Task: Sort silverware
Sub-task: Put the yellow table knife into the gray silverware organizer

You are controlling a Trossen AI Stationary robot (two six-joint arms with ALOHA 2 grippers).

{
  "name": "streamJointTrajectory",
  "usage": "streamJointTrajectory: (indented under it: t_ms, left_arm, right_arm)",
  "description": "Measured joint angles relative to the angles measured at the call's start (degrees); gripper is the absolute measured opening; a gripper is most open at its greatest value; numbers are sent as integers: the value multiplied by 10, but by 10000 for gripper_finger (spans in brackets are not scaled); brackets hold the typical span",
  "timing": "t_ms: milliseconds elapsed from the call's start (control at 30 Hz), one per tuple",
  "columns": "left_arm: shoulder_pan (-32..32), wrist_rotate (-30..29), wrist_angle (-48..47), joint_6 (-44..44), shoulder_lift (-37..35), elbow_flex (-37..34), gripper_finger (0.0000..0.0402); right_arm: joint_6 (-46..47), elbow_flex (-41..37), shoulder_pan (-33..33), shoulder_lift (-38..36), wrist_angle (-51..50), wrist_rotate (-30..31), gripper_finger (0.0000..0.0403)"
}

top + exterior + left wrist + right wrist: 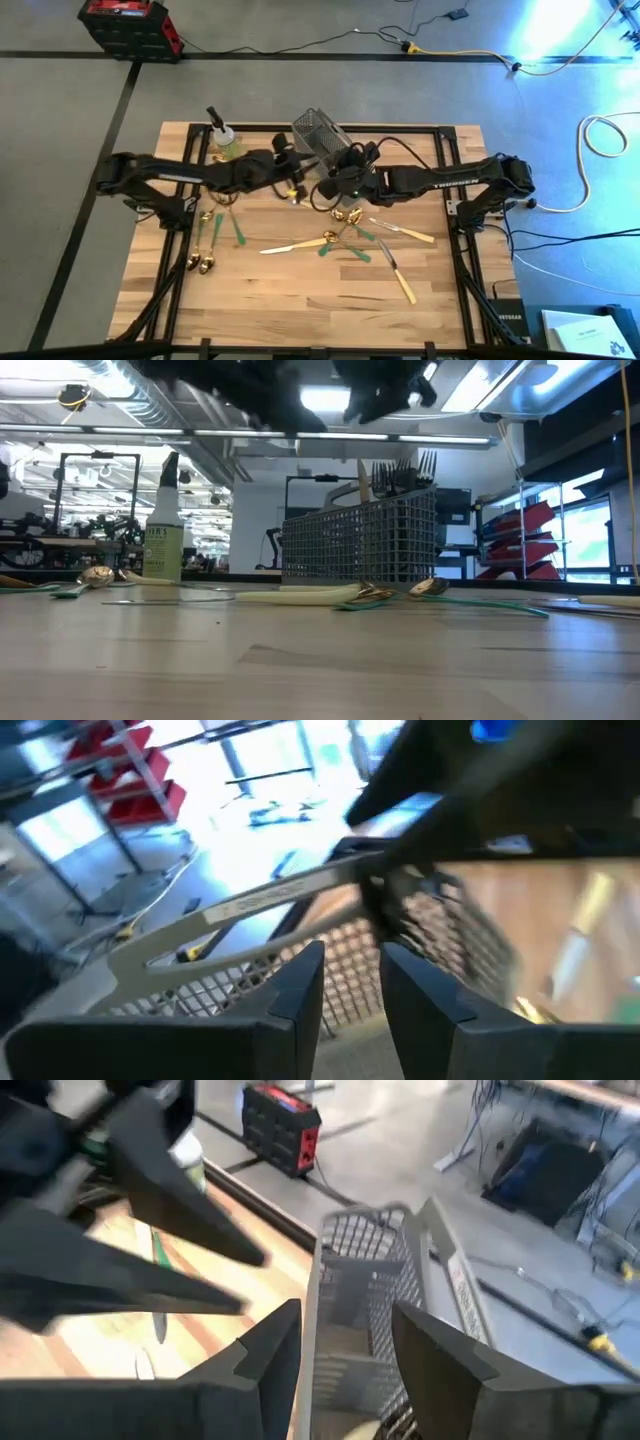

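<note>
Both arms hover over the mesh caddy (318, 135) at the table's far side. The left gripper (350, 982) and right gripper (345, 1342) stand slightly parted, pinching nothing. Loose silverware (340, 240) lies mid-table; the next move calls for descending onto a piece.

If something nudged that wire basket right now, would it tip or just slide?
The mesh caddy looks light, being open wire, so it would probably slide on the smooth wooden table. The forks standing above its rim may make it a bit top-heavy, so a high push could tip it.
</note>
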Motion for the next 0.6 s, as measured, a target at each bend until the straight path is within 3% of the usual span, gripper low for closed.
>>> streamJointTrajectory:
  t_ms: [233, 433, 600]
  left_arm:
    - [-90, 33, -120, -13, -189, -8, 86]
    - [-176, 46, 27, -20, -332, -152, 86]
    - [-205, 53, 104, -52, -378, -297, 86]
  right_arm:
    - [-33, 24, 48, -1, -3, 34, 140]
    - [-34, 24, 98, -1, -5, 35, 140]
    - [-34, 20, 144, -1, 2, -3, 140]
